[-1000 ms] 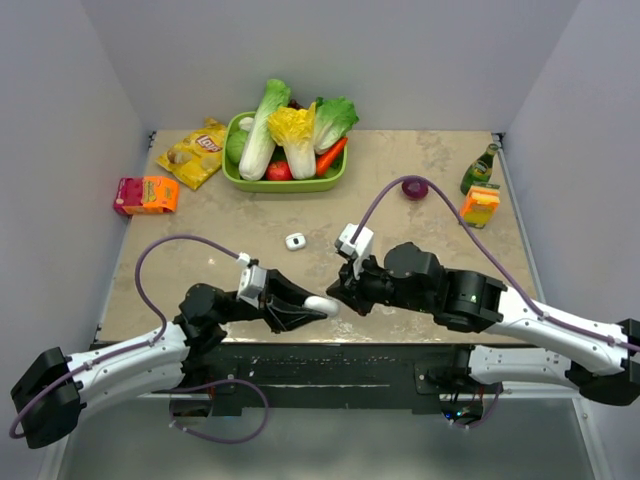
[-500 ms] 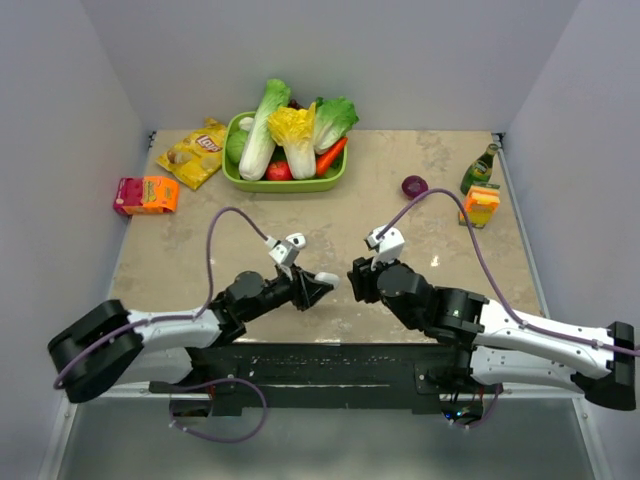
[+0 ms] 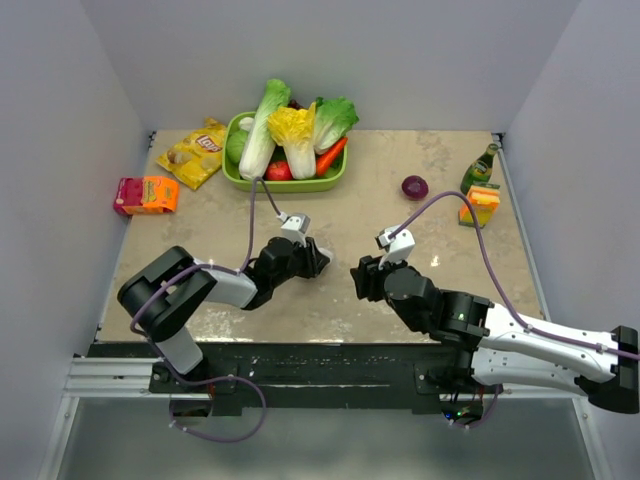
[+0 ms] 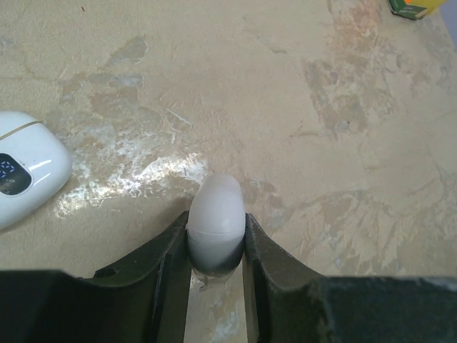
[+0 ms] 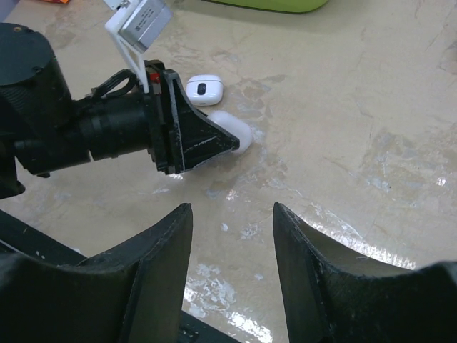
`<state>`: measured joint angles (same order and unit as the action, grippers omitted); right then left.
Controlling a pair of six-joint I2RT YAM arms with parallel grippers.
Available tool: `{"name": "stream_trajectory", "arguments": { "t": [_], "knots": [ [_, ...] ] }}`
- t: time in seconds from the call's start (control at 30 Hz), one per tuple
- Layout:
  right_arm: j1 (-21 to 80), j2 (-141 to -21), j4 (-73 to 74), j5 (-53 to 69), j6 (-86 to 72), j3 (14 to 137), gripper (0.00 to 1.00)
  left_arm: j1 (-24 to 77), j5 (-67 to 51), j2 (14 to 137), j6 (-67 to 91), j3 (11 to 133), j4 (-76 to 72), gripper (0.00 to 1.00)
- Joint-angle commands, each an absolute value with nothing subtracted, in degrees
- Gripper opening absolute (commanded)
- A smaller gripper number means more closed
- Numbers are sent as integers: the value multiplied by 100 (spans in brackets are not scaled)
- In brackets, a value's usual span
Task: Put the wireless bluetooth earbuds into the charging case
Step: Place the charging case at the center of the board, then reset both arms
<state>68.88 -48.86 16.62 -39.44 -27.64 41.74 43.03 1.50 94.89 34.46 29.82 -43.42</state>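
Top external view, left to right: the left gripper (image 3: 320, 263) is reaching toward the middle of the beige marbled tabletop (image 3: 200, 230), and the right gripper (image 3: 358, 278) is facing it across a short gap. Left wrist view, far left: a second case (image 4: 20, 168), white rounded plastic with a dark oval window, is lying flat, apart from the jaws and off to their left. Centre: the smooth white pebble-shaped plastic charging case (image 4: 216, 214) is sitting pinched between the left fingers, which are pressing narrow against its sides. Its long axis is running straight out along them, with the rounded end protruding low over the table; contact cannot be told. Right wrist view: the right jaws are standing apart, holding nothing, and pointing at that protruding end. The earbuds are showing nowhere. The left arm is likely governing any coming set-down.
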Motion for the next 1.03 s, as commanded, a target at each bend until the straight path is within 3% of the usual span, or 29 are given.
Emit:
{"name": "stream_trajectory", "arguments": {
  "t": [0.0,0.23,0.27,0.3,0.6,0.8,0.9,1.0],
  "knots": [
    [6882,-4895,1424,-4122,-2813,4192,53,4166,35,9738,3516,3357,-4333,20],
    [6882,-4931,1476,-4122,-2760,4245,53,4052,174,9546,3568,3270,-3886,51],
    [6882,-4939,1494,-4122,-2760,4245,53,4017,193,9458,3586,3209,-3763,86],
    [6882,-4922,1494,-4122,-2760,4236,53,3991,228,9240,3603,3147,-3692,100],
    [6882,-4852,1407,-4175,-2892,4061,54,3858,1448,7080,3954,2742,-1751,100],
    [6882,-4930,1046,-4438,-2891,3858,55,3902,2197,5496,4535,2242,-1371,100],
    [6882,-5036,958,-4614,-2944,3876,58,3929,2092,5047,4351,2040,-1686,100],
    [6882,-4958,748,-4676,-2901,3832,64,3911,2407,4913,4482,2300,-1084,100]
  ]
}}
